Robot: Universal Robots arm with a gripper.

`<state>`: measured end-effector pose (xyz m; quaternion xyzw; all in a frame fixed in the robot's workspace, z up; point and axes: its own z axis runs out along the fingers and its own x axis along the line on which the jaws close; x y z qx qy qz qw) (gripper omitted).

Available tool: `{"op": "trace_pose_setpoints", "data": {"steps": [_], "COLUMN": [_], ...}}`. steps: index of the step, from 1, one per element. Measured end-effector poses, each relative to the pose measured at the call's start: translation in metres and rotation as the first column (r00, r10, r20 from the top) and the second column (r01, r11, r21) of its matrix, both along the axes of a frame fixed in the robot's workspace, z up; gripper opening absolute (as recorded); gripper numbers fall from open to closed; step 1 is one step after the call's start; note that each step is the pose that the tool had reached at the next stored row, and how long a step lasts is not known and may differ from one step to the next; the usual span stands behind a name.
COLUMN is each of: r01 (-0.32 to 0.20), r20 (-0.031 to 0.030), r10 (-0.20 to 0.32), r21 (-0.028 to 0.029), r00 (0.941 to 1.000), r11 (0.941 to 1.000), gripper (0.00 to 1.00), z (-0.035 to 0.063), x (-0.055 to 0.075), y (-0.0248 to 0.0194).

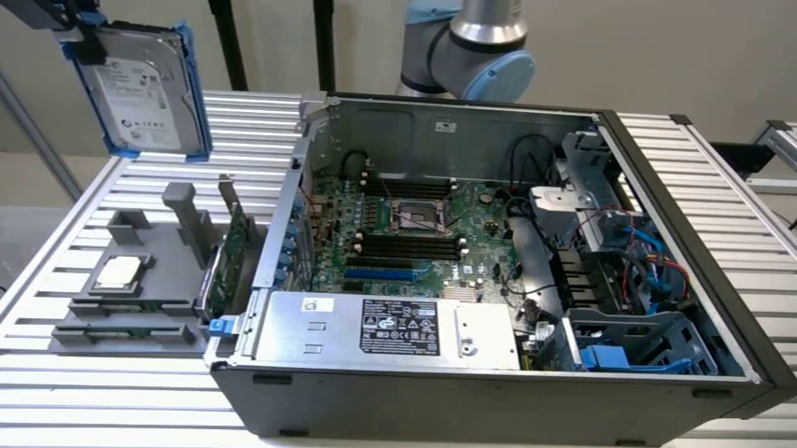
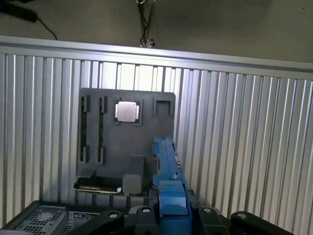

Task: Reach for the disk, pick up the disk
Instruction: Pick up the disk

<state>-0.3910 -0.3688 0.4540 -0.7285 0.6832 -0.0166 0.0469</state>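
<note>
Largely cut off at the edge, the gripper [image 1: 85,45] tight around the airborne disk [image 1: 147,93]

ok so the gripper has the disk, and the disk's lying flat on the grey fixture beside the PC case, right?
Not lying flat on it. The gripper does hold the disk, but the exterior view shows it hanging upright in the air, clear of the grey fixture beside the PC case.

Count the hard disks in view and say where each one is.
1. The disk is held aloft by the gripper, at the exterior view's upper left, above the table beside the case. More may be hidden in the case's bays.
</note>
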Motion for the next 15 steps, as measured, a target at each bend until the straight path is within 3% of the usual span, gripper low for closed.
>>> {"op": "trace_pose_setpoints", "data": {"steps": [9, 15], "r01": [0.000, 0.000], "r20": [0.0002, 0.0001], "r10": [0.000, 0.000], "r21": [0.0008, 0.0044], "r00": [1.0000, 1.0000], "r11": [1.0000, 1.0000], "gripper": [0.33, 0.33], "z": [0.0175, 0.0294], "x": [0.039, 0.066], "y": [-0.0144, -0.0235]}}
